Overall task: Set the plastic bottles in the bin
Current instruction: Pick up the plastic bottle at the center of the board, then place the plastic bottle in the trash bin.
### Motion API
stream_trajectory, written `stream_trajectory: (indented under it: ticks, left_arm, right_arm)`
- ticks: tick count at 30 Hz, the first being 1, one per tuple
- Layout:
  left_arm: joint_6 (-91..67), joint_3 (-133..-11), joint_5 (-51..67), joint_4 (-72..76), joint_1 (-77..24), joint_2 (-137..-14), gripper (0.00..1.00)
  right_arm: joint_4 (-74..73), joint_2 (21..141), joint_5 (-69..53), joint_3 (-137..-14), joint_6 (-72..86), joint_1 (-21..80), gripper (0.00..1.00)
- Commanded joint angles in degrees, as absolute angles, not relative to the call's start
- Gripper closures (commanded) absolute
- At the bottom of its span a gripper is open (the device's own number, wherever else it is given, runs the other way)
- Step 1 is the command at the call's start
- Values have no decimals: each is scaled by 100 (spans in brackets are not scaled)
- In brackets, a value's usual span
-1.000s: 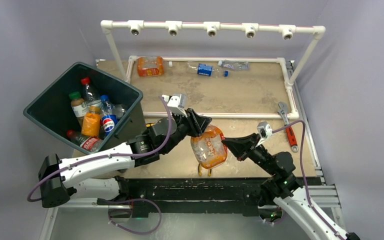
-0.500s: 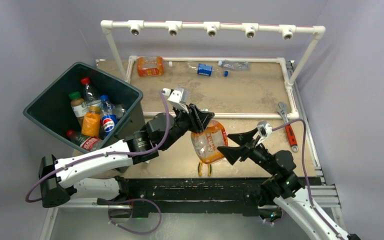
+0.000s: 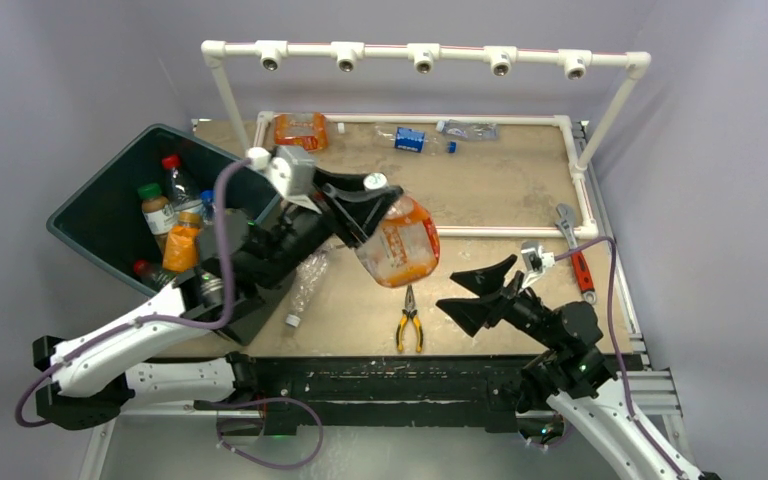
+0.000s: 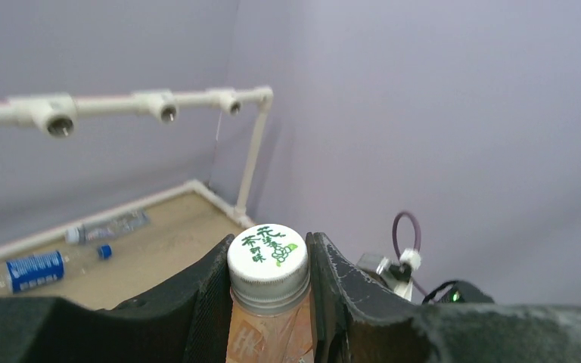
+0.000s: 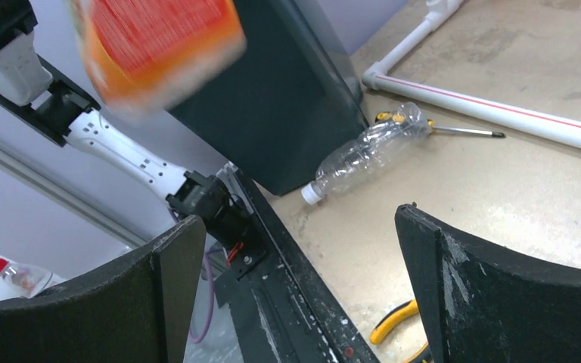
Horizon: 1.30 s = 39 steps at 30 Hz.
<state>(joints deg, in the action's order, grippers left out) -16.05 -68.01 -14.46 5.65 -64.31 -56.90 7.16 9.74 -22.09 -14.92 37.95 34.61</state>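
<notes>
Left gripper [image 3: 365, 200]: closed narrow on the neck of the orange bottle [image 3: 398, 243], just under its white cap.
Right gripper [image 3: 475, 290]: at 5 o'clock, jaws now sprung wide, empty.
Orange bottle: now lifted off the table and swung toward 10 o'clock, near the bin [image 3: 95, 205].
Pliers [image 3: 409, 322]: now uncovered.
Meaning: the left arm alone carries; the drop likely comes next.
Remaining: a clear bottle [image 3: 305, 290] lies beside the bin.

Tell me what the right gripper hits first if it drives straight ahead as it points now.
Probably the clear crushed bottle lying by the bin, then the bin wall. The right gripper, jaws open, sits above the table, so depth is uncertain.
</notes>
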Motion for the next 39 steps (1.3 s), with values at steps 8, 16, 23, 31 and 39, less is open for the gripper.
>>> stream_trajectory:
  ticks: [8,16,23,31,39]
  left_arm:
    - [-986,-7768,-738,175,-6460,-5680,100]
    - [-1203,-7185,101,882,-6469,-5777,100]
    - [-793,-7996,-564,130,-6469,-5984,100]
    - [1022,-10180,-3786,-1333,-6468,-6725,100]
    - [2942,-11256,-6163,-390,-6462,-7750,100]
  right_arm:
    - [3897,1292,-2619,-902,5780,3497,1]
    - [5184,2183,-2758,-1346,6053,3498,1]
    - [4743,2401,-2631,-1539,5657,3498,1]
    - [2721,1775,-1953,-1640,4437,3497,1]
    - [1857,1715,-1724,-1613,4166,3496,1]
